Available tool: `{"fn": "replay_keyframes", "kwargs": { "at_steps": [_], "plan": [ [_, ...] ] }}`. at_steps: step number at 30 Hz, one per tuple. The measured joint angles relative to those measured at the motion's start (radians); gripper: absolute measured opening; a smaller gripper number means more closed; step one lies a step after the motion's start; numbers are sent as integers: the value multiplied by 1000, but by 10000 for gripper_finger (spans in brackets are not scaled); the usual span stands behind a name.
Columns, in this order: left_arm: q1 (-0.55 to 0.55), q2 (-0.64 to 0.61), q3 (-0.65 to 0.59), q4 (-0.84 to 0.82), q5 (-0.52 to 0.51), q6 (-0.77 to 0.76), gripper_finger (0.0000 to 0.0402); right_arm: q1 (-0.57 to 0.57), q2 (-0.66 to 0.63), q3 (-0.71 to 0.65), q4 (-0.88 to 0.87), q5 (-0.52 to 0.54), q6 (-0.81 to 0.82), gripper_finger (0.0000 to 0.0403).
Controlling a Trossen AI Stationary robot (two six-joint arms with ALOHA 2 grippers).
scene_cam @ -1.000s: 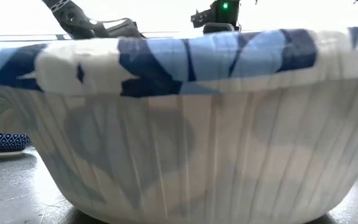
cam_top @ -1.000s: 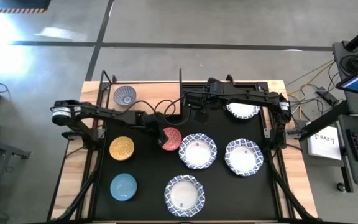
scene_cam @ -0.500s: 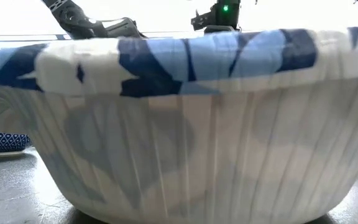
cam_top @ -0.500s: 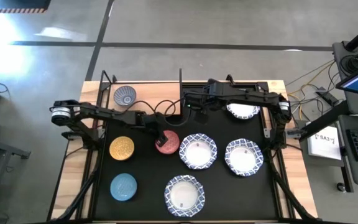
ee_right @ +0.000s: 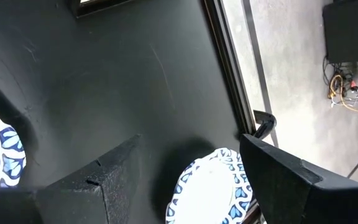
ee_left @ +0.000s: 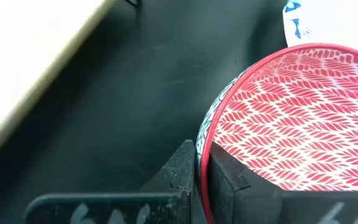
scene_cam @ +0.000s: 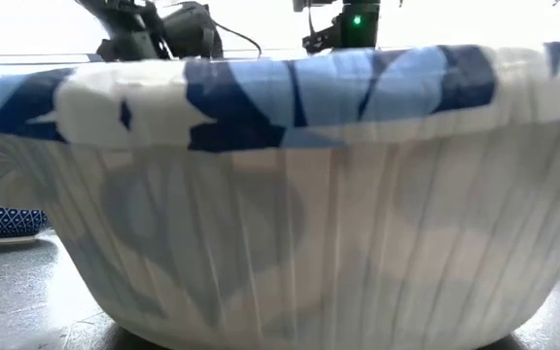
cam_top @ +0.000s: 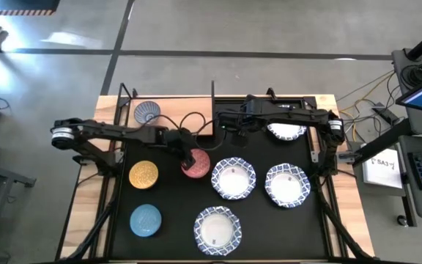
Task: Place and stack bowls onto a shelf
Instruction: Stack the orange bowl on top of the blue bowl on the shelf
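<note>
left end effector (cam_top: pixel 187 156) clamped on red bowl (cam_top: pixel 195 164) rim, frame centre-left | shelf (cam_top: pixel 174 108) lay above-left, at the table's far edge | right end effector (cam_top: pixel 229 126) gaped empty

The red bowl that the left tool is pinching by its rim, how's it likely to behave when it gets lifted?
The red bowl looks rigid, so it probably won't flex. Held at one rim edge by the left tool, it may tilt. Its surface looks glossy, so it could slip.

Two dark jointed arms (black cable looping off one), silver end cap, green light.
</note>
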Motion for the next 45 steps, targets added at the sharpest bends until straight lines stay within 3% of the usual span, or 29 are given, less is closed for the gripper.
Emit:
{"fn": "replay_keyframes", "kwargs": {
  "at_steps": [9, 15, 21, 30, 45],
  "plan": [
    [80, -156, 96, -273, -127, 83, 3, 0, -21, 0, 4, 0, 9, 256],
    [229, -300, 107, -406, -216, 98, 3, 0, -25, 0, 4, 0, 9, 256],
    [381, -378, 107, -501, -375, 63, 4, 0, -25, 0, 5, 0, 7, 256],
    [538, -338, 105, -524, -489, 55, 4, 0, -25, 0, 12, 0, 0, 256],
    [670, -254, 105, -515, -495, 98, 17, 0, -25, -7, 12, 0, -3, 256]
  ]
}}
